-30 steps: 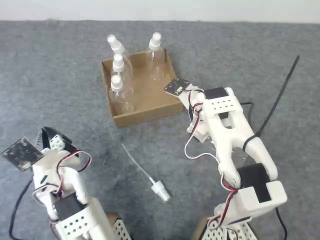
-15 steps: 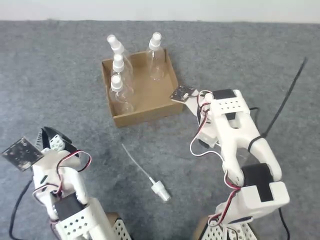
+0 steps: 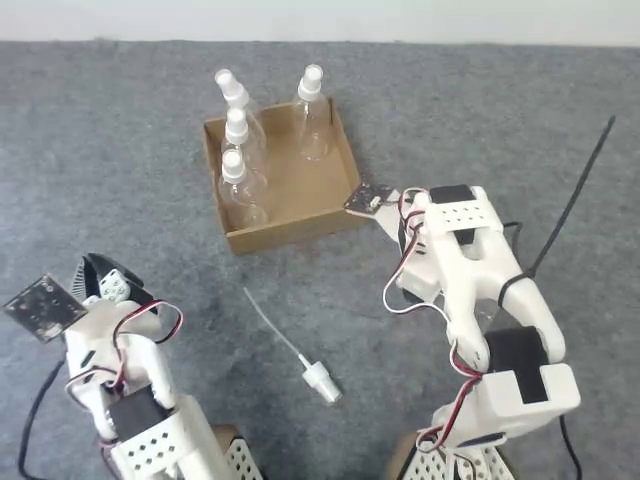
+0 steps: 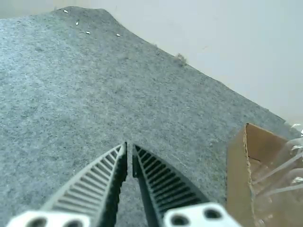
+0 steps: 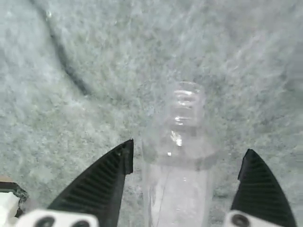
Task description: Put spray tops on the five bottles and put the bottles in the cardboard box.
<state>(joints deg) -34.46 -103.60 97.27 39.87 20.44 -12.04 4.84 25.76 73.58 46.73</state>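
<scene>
Our right hand (image 5: 188, 149) is spread around the uncapped bottle (image 5: 184, 111): light, slick, squashy, we judge; grip mid-body gently. Left hand (image 4: 129, 147) pressed together.

A grey carpeted table (image 3: 120, 180) is carrying everything. The cardboard box (image 3: 290, 225) is sitting toward the far edge, about midway across. A loose spray top (image 3: 320, 380) is lying closer to the near edge, its thin tube pointing back toward the box. A clear uncapped bottle (image 5: 182, 142) is lying on the carpet. A black cable (image 3: 570, 190) is running across the carpet toward the right edge.
</scene>
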